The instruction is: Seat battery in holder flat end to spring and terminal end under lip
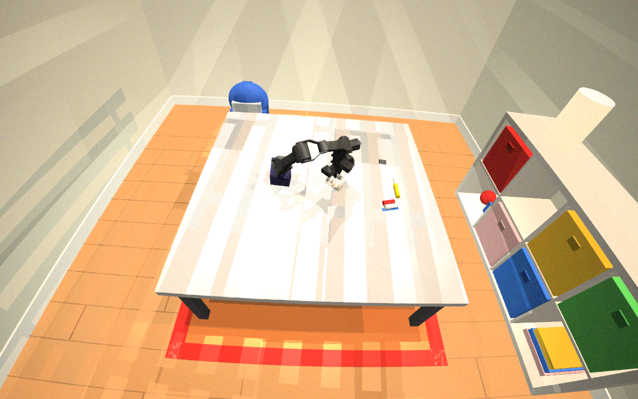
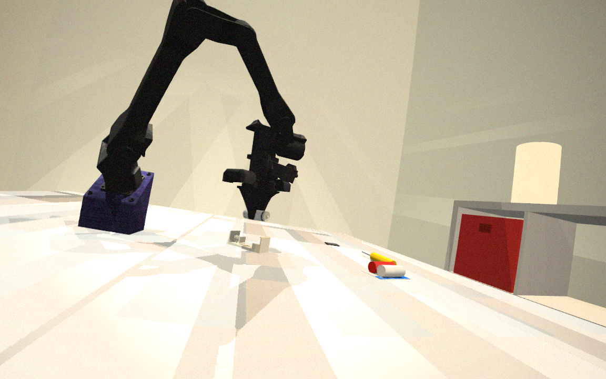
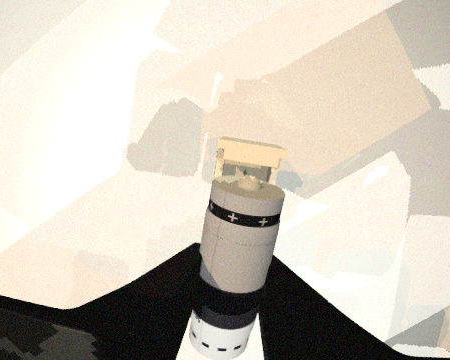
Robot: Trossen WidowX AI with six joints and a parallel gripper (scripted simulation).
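My gripper (image 2: 252, 216) (image 3: 232, 259) is shut on the battery (image 2: 263, 216) (image 3: 242, 240) around its middle. The battery is grey-white with black bands and lies across the fingers. Its raised terminal end with plus marks points up the wrist view. The pale holder (image 1: 333, 184) (image 2: 262, 245) stands on the table below the gripper, with a coil spring (image 2: 236, 238) at its left end in the exterior view. In that view a clear gap separates the battery from the holder. In the wrist view a tan end wall (image 3: 250, 153) of the holder shows just beyond the terminal; the battery hides most of the rest.
The arm's purple base (image 1: 280, 179) (image 2: 114, 212) stands left of the holder. To the right lie a yellow-handled tool (image 1: 396, 190) (image 2: 382, 258), a red cylinder (image 1: 388, 202) (image 2: 375, 267), a white cylinder (image 2: 391, 270) and a small dark flat piece (image 1: 382, 161) (image 2: 332, 243).
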